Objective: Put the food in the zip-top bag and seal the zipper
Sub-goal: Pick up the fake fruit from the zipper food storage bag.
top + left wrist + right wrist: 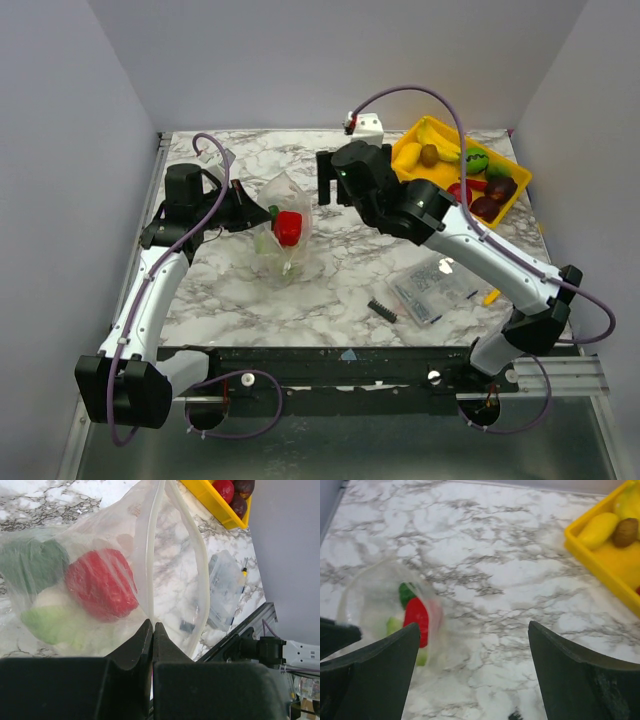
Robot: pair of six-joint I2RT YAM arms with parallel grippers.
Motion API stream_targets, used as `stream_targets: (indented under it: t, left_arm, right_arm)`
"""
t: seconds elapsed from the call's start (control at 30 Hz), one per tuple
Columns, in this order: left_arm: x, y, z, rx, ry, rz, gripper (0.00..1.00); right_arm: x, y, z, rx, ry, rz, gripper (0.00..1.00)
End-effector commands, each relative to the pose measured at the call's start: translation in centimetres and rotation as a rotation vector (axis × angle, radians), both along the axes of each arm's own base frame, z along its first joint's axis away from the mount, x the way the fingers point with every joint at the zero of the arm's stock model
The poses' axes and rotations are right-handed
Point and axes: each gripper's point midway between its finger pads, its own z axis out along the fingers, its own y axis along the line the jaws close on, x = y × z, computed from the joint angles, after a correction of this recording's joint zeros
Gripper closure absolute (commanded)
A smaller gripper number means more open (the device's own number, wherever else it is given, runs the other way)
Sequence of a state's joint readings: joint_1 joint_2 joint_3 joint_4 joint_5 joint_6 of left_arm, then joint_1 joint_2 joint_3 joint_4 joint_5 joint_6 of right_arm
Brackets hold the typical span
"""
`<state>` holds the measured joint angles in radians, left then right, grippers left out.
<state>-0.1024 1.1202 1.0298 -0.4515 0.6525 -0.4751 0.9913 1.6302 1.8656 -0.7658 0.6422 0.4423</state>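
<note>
Clear bag (285,195), red and green food (100,582) inside, pinched at its mouth edge between left gripper's (152,626) pressed-together jaws. Right gripper (473,627) jaws spread; bag just beyond its left jaw.

I read this as a lab robot cell: plain grey walls (60,120) box in a marble-print table (300,290), with an aluminium rail (560,375) at front.

Zip-top bag (280,200) left of centre, food (288,227) inside; tray (410,137) far right; packet (432,288) near right.
</note>
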Motion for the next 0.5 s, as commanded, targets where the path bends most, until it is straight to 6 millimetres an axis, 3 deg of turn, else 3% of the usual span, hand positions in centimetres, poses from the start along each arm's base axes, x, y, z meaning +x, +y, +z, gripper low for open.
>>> stream_targets:
  t: [0.0, 0.13, 0.27, 0.4, 0.47]
  left_arm:
    - [-0.3, -0.5, 1.0, -0.023, -0.030, -0.032, 1.00]
    - [-0.2, -0.6, 0.8, -0.027, -0.023, -0.034, 1.00]
    - [-0.2, -0.6, 0.7, -0.029, -0.019, -0.035, 1.00]
    - [-0.2, -0.7, 0.6, -0.034, -0.010, -0.038, 1.00]
    - [-0.1, -0.8, 0.5, -0.038, -0.005, -0.042, 1.00]
  right_arm:
    - [2.9, -8.2, 2.0, -0.034, -0.133, -0.251, 0.08]
    - [5.9, -15.5, 0.8, 0.006, -0.140, -0.403, 0.07]
    - [8.4, -21.9, -2.3, 0.010, -0.098, -0.525, 0.06]
    - [11.3, -26.8, -6.4, 0.075, 0.003, -0.587, 0.06]
    - [12.7, -28.3, -7.9, 0.085, 0.042, -0.607, 0.06]
